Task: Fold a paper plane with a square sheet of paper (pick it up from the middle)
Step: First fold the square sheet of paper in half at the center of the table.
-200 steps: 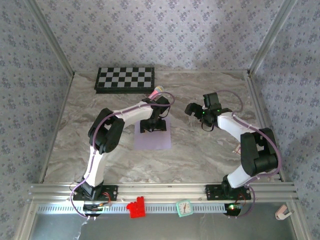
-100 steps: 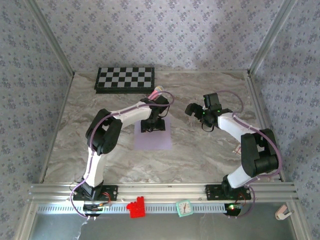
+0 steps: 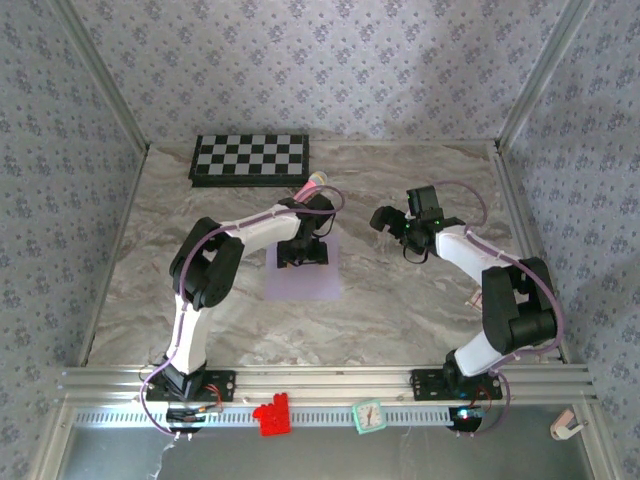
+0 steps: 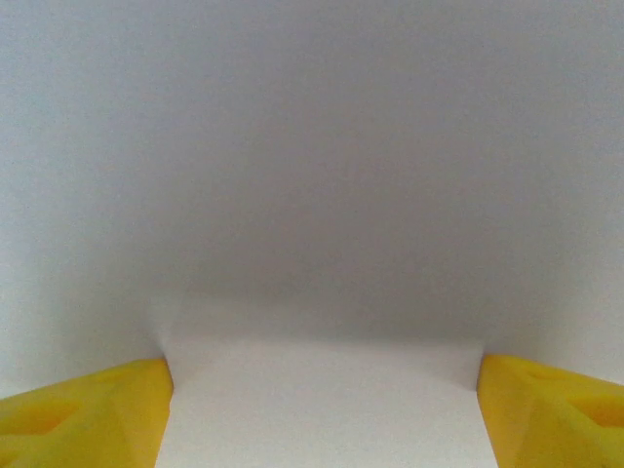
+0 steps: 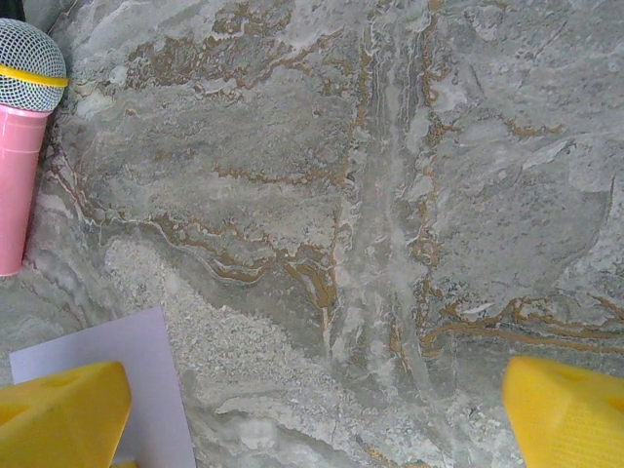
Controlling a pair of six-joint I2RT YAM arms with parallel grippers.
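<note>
While both arms lean out over the marble, this is what I see from where I stand:

Sheet: the square sheet of paper (image 3: 305,284) lies flat on the marble table (image 3: 420,300), about mid-table, its edges a little skewed to the table's edge (pale lavender, no fold that I can make out from above).

Left pincer: the left gripper (image 3: 303,254) is down over the far half of the sheet. In its wrist view the two yellow fingers (image 4: 88,411) stand wide apart, released, with plain paper (image 4: 312,195) between them. A lighter band of paper runs from one fingertip to the other. Whether the tips press the paper I cannot tell.

Right pincer: the right gripper (image 3: 384,219) hangs to the right of the sheet, apart from it and pointing toward it. Its yellow fingers (image 5: 60,414) are spread wide over bare marble, grasping nothing. One corner of the sheet (image 5: 146,341) shows just beside its left finger.

Microphone: a pink toy microphone (image 3: 314,181) lies between the sheet and the board, its mesh head (image 5: 29,54) grey.

Board: a black-and-white checkered board (image 3: 250,158) sits at the far edge, well apart from the sheet.

Front rail: a red block (image 3: 270,415) and a small mint-green clock (image 3: 368,417).
</note>
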